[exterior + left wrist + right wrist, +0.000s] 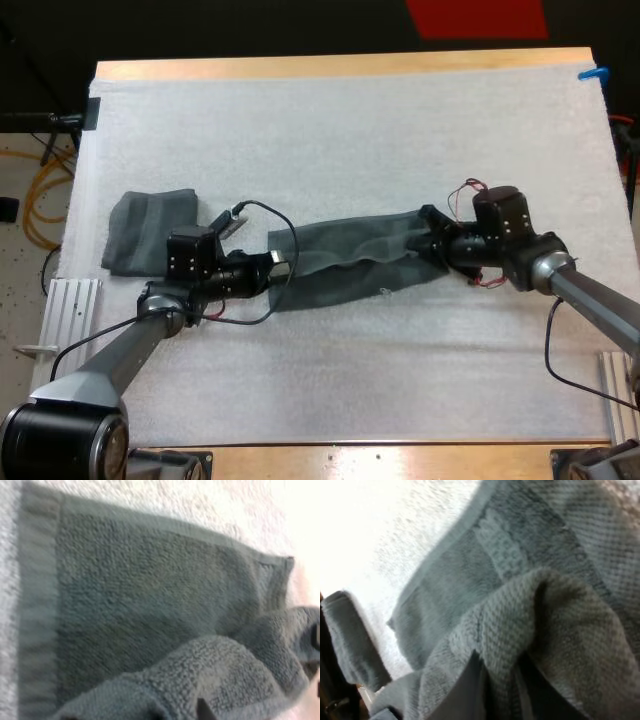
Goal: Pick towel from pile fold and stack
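Grey-green towel (350, 262) part-folded lengthwise mid-table. Left hand (283, 268) pinches its left end, right hand (430, 243) pinches its right end. Second towel (150, 228) near table's left edge. Step, likely: folding. Next move calls for laying the held long edge over the towel, edges matched.

Right gripper (501, 667) pinches towel (555, 600) (bunched)

No readable txt, labels or nos. anywhere on towels, mat, arms.
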Available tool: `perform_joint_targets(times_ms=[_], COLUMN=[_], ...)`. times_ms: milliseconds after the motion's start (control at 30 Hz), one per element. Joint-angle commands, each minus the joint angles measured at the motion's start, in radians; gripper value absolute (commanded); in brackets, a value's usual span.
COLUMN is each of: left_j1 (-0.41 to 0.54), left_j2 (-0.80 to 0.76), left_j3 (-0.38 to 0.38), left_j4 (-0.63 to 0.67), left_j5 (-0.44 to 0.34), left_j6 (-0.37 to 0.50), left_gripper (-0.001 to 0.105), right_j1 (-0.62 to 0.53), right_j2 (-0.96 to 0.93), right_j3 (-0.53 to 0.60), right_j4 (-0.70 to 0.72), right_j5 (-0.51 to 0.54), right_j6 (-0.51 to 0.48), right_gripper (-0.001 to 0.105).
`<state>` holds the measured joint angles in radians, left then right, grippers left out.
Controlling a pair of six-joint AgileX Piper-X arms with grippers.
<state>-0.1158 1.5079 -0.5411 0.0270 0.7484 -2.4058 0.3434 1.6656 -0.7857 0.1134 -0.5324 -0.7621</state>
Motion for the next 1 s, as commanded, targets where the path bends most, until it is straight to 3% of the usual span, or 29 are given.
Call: perform_joint_targets(times_ms=[0, 300, 600, 733, 800, 967], left_j1=[0.000, 0.000, 0.000, 0.000, 0.000, 0.000], left_j2=[-0.003, -0.003, -0.003, -0.003, -0.003, -0.003], left_j3=[-0.005, -0.005, -0.005, -0.005, -0.005, -0.005], left_j4=[-0.011, -0.013, -0.094, -0.100, -0.100, -0.103], left_j5=[-0.025, -0.079, -0.056, -0.055, -0.054, -0.043], left_j6=[-0.001, 0.063, 0.063, 0.063, 0.063, 0.063], left_gripper=[0.000, 0.000, 0.000, 0.014, 0.021, 0.039], right_j1=[-0.003, -0.003, -0.003, -0.003, -0.003, -0.003], right_j2=[0.001, 0.003, 0.003, 0.003, 0.003, 0.003], right_j3=[-0.009, -0.009, -0.009, -0.009, -0.009, -0.009], right_j4=[-0.005, -0.005, -0.005, -0.005, -0.010, -0.093], right_j5=[0.003, 0.042, 0.031, 0.031, 0.027, -0.018], right_j6=[0.003, -0.037, -0.079, -0.079, -0.079, -0.079], right_gripper=[0.000, 0.000, 0.000, 0.000, 0.006, 0.043])
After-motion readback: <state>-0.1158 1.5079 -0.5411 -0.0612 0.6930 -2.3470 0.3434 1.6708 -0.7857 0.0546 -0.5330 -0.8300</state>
